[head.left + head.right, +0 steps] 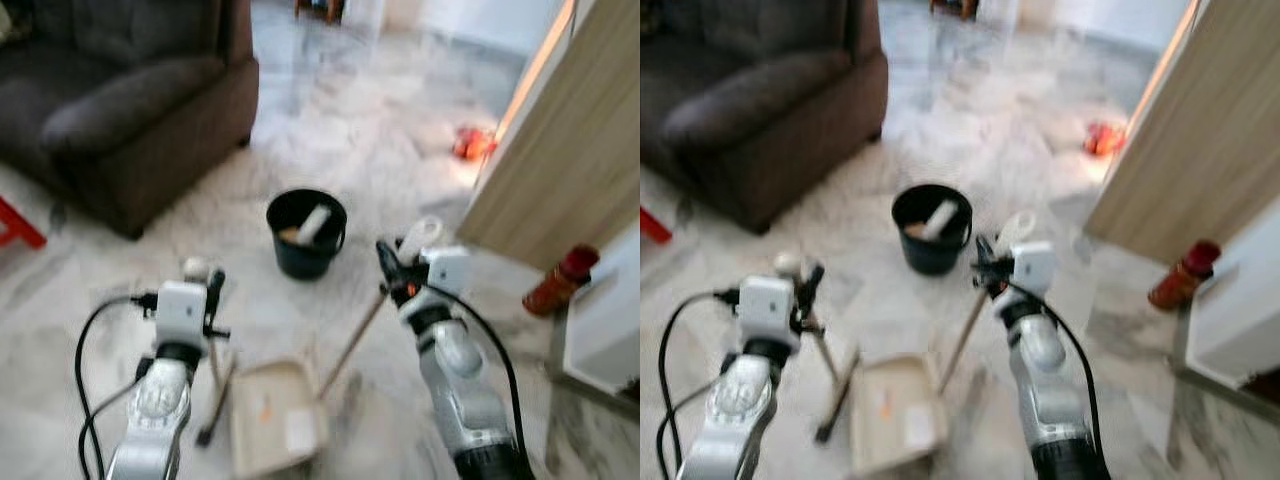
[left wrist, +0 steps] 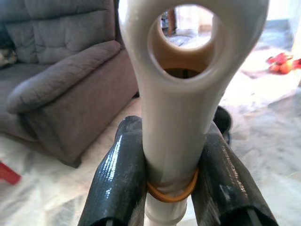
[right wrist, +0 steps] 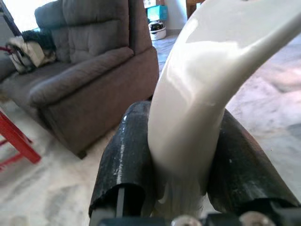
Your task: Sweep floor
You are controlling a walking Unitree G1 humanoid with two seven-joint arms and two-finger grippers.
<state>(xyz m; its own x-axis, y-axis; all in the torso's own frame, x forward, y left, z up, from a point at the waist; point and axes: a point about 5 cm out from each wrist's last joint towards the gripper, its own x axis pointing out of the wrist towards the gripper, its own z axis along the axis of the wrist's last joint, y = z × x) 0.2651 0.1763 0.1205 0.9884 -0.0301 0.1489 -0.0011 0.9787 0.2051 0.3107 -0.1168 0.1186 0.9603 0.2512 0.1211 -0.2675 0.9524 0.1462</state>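
Observation:
My left gripper (image 1: pixel 203 283) is shut on the white top of a broom handle (image 2: pixel 178 108), which ends in a hanging hole. The broom's thin stick (image 1: pixel 213 395) slants down to the floor left of the dustpan. A beige dustpan (image 1: pixel 272 415) lies on the marble floor between my arms, with a bit of orange debris in it. Its long wooden handle (image 1: pixel 352 345) rises to my right gripper (image 1: pixel 393 262), which is shut on the curved white grip (image 3: pixel 202 70). The picture is blurred.
A black bin (image 1: pixel 306 232) holding a white item stands just ahead. A dark sofa (image 1: pixel 130 110) fills the far left, with a red stool leg (image 1: pixel 18 225) beside it. On the right are a wooden panel (image 1: pixel 560 150), a red bottle (image 1: pixel 560 280) and a red object (image 1: pixel 472 143).

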